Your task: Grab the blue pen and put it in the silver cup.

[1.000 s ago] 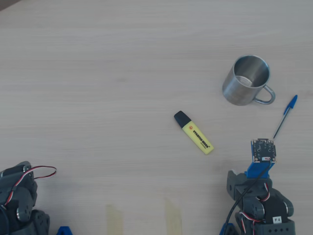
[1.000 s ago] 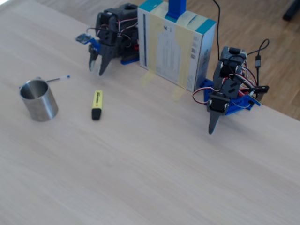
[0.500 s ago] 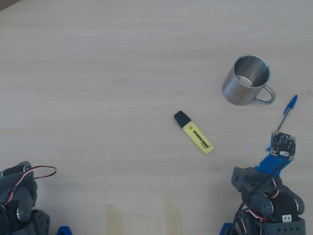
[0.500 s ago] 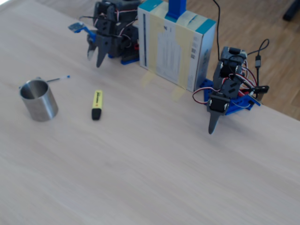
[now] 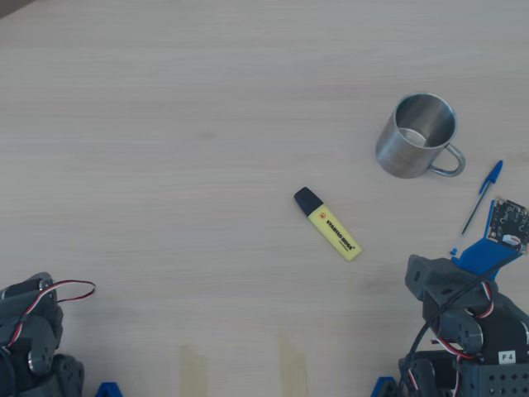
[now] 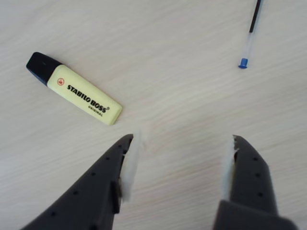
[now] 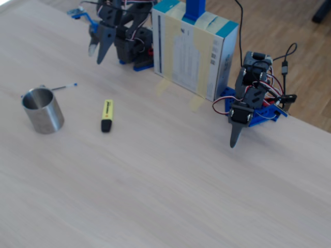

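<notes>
Raised jaws (image 6: 180,165) gape; silver cup (image 5: 416,136) empty.

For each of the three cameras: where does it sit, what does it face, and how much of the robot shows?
Overhead: straight down on the table; cup, pen, arm at lower right.
Wrist: on the arm, facing the tabletop; open gripper, highlighter, pen end.
Fixed: across the table, angled down; two arms flank a box.
All share the highlighter and pen.

Table (image 7: 155,196): pale wood grain, evenly lit from where I watch.
Floor (image 7: 289,31): brown wood planks beyond table edge.
</notes>
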### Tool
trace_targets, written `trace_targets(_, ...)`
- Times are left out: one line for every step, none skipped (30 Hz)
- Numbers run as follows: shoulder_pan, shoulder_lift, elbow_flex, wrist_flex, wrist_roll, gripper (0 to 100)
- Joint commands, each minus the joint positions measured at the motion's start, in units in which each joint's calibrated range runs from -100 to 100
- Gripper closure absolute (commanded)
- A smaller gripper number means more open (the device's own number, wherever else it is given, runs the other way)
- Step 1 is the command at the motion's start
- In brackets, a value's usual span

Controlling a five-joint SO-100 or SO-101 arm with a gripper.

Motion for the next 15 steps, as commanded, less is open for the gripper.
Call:
trace_targets(1.44, 2.90, -6.04, -0.93, -0.24, 69)
trace_targets(1.79, 3.65, -6.95, -0.93, -0.24, 68)
trace_targets(2.31, 4.40, -7.77, -0.93, -0.19, 68)
trace_targets(2.92, 5.23, -8.49, -0.93, -0.03, 68)
trace_targets(3.62, 6.14, -9.22, -0.93, 0.07, 68)
trace_targets(4.14, 6.98, -9.94, -0.93, 0.17, 68)
trace_targets(4.67, 7.72, -10.76, -1.19, 0.23, 68)
trace_targets(5.28, 8.64, -11.39, -1.71, 0.28, 68)
trace_targets(5.89, 9.47, -11.94, -2.48, 0.28, 68)
trace_targets(6.41, 10.30, -12.39, -3.42, 0.28, 68)
trace_targets(6.94, 11.13, -12.75, -4.45, 0.28, 68)
trace_targets(7.46, 11.88, -13.21, -5.40, 0.28, 68)
trace_targets(8.07, 12.63, -13.48, -6.34, 0.28, 68)
trace_targets(8.68, 13.21, -13.84, -7.28, 0.28, 68)
trace_targets(9.38, 13.63, -13.93, -7.88, 0.33, 68)
